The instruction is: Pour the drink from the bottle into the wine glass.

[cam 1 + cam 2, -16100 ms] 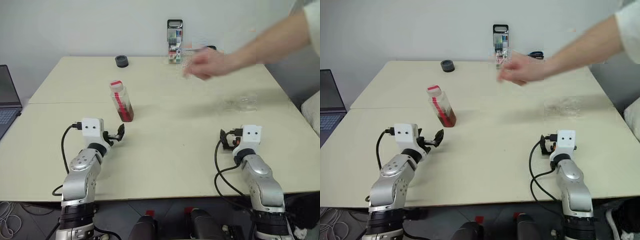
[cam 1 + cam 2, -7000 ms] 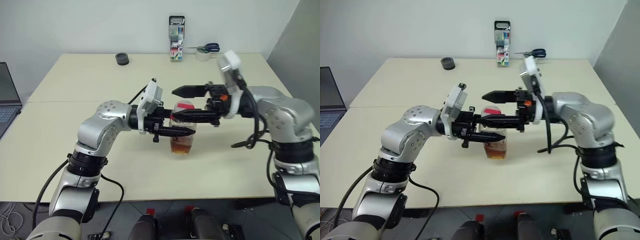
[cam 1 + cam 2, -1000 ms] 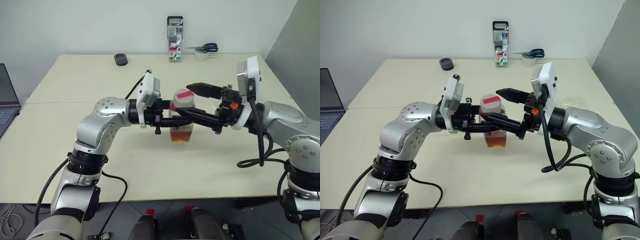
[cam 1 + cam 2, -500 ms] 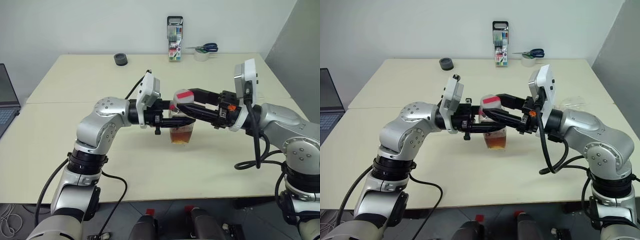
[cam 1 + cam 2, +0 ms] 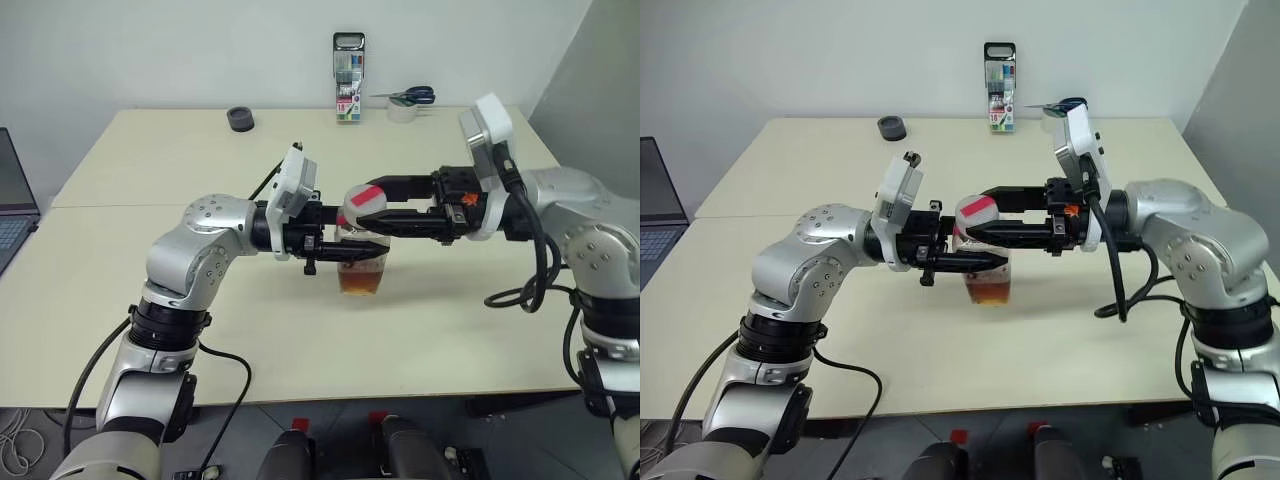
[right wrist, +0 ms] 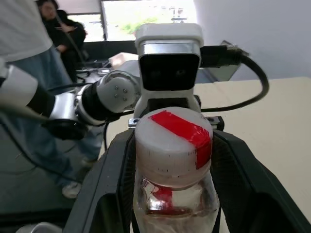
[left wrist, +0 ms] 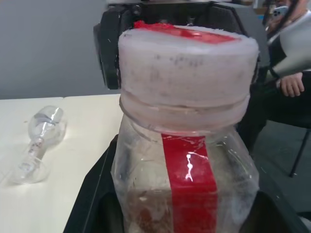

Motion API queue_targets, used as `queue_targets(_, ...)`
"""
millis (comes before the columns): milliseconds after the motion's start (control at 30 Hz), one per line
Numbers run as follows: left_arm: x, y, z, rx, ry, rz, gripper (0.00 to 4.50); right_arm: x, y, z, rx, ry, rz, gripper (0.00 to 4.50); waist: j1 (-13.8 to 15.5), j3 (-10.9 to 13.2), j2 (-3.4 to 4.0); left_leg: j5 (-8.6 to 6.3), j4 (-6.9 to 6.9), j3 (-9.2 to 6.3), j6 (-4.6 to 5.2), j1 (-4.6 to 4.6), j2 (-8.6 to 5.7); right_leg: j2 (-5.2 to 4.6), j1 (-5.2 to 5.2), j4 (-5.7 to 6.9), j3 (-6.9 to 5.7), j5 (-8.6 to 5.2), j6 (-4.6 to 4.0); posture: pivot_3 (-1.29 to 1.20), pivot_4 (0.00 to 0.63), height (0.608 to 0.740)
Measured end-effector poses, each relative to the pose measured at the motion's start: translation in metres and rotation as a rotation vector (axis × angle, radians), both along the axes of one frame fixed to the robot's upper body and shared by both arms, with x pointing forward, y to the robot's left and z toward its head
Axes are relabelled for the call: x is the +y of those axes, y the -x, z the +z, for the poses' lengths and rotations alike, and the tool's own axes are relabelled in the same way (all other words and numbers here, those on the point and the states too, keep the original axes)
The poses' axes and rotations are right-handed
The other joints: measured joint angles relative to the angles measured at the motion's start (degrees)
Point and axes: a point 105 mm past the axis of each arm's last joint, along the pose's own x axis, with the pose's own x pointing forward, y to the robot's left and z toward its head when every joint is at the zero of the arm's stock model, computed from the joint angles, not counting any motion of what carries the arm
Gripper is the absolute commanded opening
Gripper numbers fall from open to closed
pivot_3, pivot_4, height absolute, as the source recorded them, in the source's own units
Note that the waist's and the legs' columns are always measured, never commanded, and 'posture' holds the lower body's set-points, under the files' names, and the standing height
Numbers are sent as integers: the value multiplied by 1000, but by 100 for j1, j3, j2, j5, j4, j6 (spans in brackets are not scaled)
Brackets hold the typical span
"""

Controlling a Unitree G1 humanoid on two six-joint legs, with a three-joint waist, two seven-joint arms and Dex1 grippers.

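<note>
While the cap [image 6: 173,145] is on, no drink can reach the wine glass [image 7: 39,143], and the likely trouble is in getting it off. The left gripper [image 5: 352,250] has its jaws shut tight on the body of the bottle [image 5: 362,262], which is held upright in the air above the middle of the table [image 5: 150,170]. The right gripper [image 5: 985,226] comes in level from the other side, its jaws half closed with one on each side of the cap; whether they actually press on it I cannot tell. If the right jaws twist with a weak hold they may slip round the cap. If the left hold gives, the bottle could turn with the cap or tip, spilling the drink [image 5: 361,278].

That drink is amber-brown and fills only the lower part of the bottle. The wine glass looks empty and lies on its side toward the table's right edge, so it would need standing up before anything is poured.
</note>
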Motion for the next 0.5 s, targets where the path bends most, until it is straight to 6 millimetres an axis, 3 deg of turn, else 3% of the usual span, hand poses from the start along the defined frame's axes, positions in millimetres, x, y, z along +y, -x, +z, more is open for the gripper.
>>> queue_targets(167, 8, 0, 6, 8, 15, 14, 1844, 13, -12, 10, 12, 25, 140, 1933, -6, 1, 0, 5, 0, -19, -9, -2, 4, -2, -4, 1, 0, 0, 0, 0, 150, 740)
queue_targets(400, 0, 7, 3, 11, -6, -24, 1844, 6, -16, 8, 42, 70, 163, 4354, 46, 2, -1, 13, 10, -28, -24, -15, -12, -20, -4, -7, -4, 0, 0, 0, 150, 740)
queue_targets(500, -1, 9, 2, 4, -11, -33, 1844, -9, -16, 8, 59, 106, 109, 4466, 40, 2, 0, 13, 4, -28, -24, -14, -7, -35, -6, -6, -4, 0, 0, 0, 150, 740)
